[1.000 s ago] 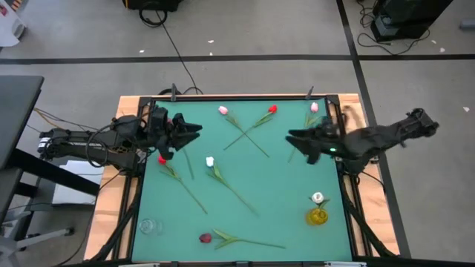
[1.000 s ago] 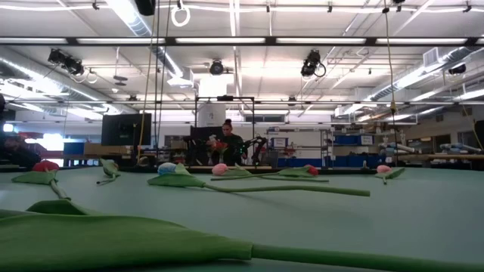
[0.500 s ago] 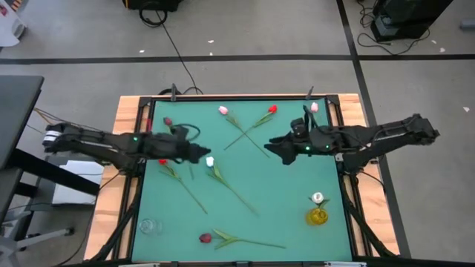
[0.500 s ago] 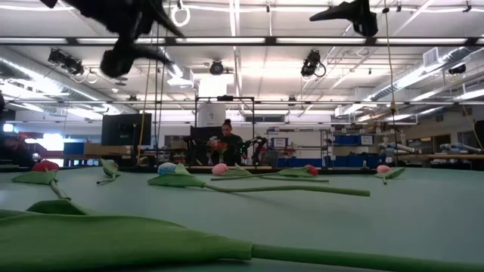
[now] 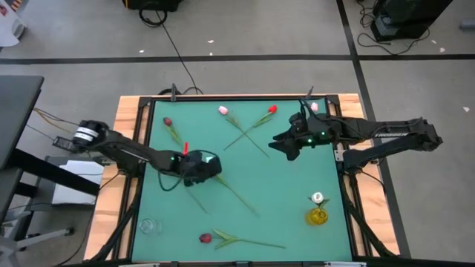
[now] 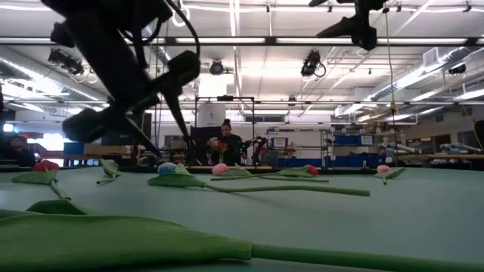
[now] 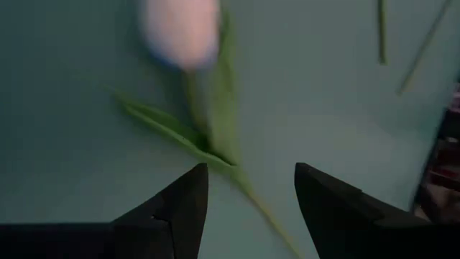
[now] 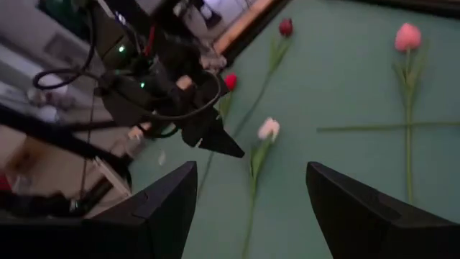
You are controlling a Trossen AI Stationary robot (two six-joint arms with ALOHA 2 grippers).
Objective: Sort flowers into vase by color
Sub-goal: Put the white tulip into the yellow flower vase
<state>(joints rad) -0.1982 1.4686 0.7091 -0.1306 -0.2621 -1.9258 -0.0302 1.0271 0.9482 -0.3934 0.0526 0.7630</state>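
Observation:
Several tulips lie flat on the green table (image 5: pixel 297 185). A white tulip's stem (image 5: pixel 237 196) shows, and my left gripper (image 5: pixel 202 167) hovers over its head. In the left wrist view my open left gripper (image 7: pixel 251 171) stands above the stem just below the white head (image 7: pixel 180 32) and leaves, touching nothing. A red tulip (image 8: pixel 230 80) lies beside that arm. My open right gripper (image 5: pixel 280 145) hangs in the air right of the crossed pink tulip (image 5: pixel 223 110) and red tulip (image 5: pixel 272 109). It faces the left arm.
A yellow vase (image 5: pixel 318 216) holding a white flower stands near the right edge. A clear glass (image 5: pixel 148 226) stands at the near left corner. Maroon tulips lie far left (image 5: pixel 168 121) and at the near edge (image 5: pixel 205 238). A pink one (image 5: pixel 314 107) lies at the far right corner.
My left gripper has swung from the far left part of the table toward the middle and the near edge. It has come down over the white tulip. My right gripper has reached a little toward the table's left. No flower has moved.

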